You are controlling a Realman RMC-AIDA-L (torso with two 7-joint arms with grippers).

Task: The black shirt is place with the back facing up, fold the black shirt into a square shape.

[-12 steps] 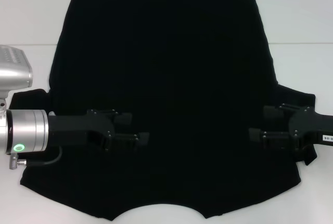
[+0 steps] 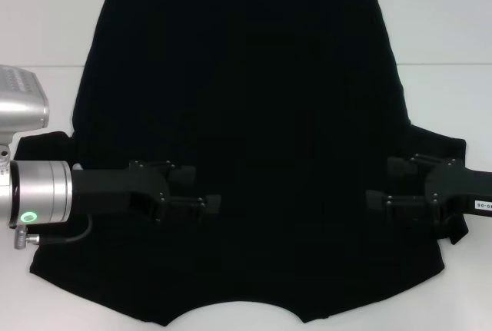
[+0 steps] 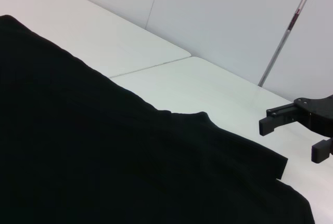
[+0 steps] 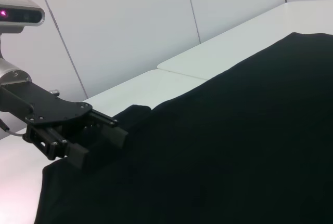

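The black shirt (image 2: 246, 100) lies spread flat on the white table, plain side up, with its hem at the far end and its neck cut-out at the near edge. My left gripper (image 2: 201, 188) hovers open over the shirt's left shoulder area, its fingers pointing inward. On the opposite side my right gripper (image 2: 382, 182) is open too, just inside the right sleeve (image 2: 446, 150) and facing the left one. The right wrist view shows the left gripper (image 4: 99, 135) low over the shirt (image 4: 234, 130). The left wrist view shows the shirt (image 3: 78, 146) and, farther off, the right gripper (image 3: 296, 135).
The white table (image 2: 46, 24) shows bare on both sides of the shirt, with a seam line running across it. White wall panels (image 4: 130, 21) stand behind the table. The left sleeve (image 2: 38, 147) pokes out beside my left arm.
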